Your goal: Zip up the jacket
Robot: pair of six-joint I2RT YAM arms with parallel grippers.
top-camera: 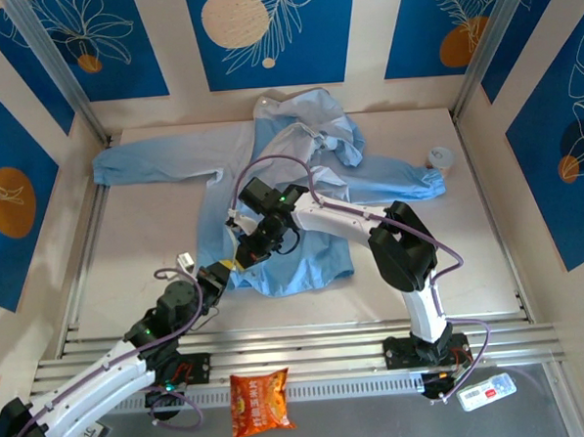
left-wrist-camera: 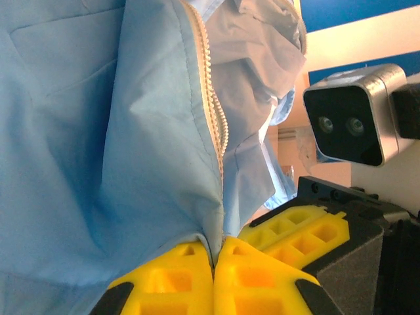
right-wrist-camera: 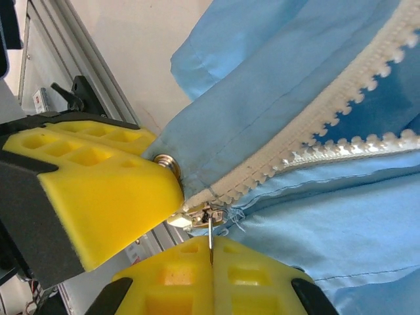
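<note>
The light-blue jacket (top-camera: 300,179) lies spread on the table, its front open and the whitish zipper (left-wrist-camera: 214,111) parted above the hem. My left gripper (top-camera: 221,274) is shut on the jacket's bottom hem (left-wrist-camera: 197,223) right at the foot of the zipper, fabric pinched between the yellow fingers (left-wrist-camera: 170,282). My right gripper (top-camera: 250,246) sits just beside it, shut on the metal pull tab (right-wrist-camera: 210,236) of the slider (right-wrist-camera: 205,215) at the zipper's lower end. The zipper teeth (right-wrist-camera: 315,141) fork apart above the slider. A metal snap (right-wrist-camera: 168,164) shows by the left gripper's finger (right-wrist-camera: 98,190).
An orange snack bag (top-camera: 259,401) and a white packet (top-camera: 485,391) lie in front of the metal rails (top-camera: 299,350) at the near edge. A small cup (top-camera: 440,158) stands at the back right beside a sleeve cuff. Patterned walls close in the table.
</note>
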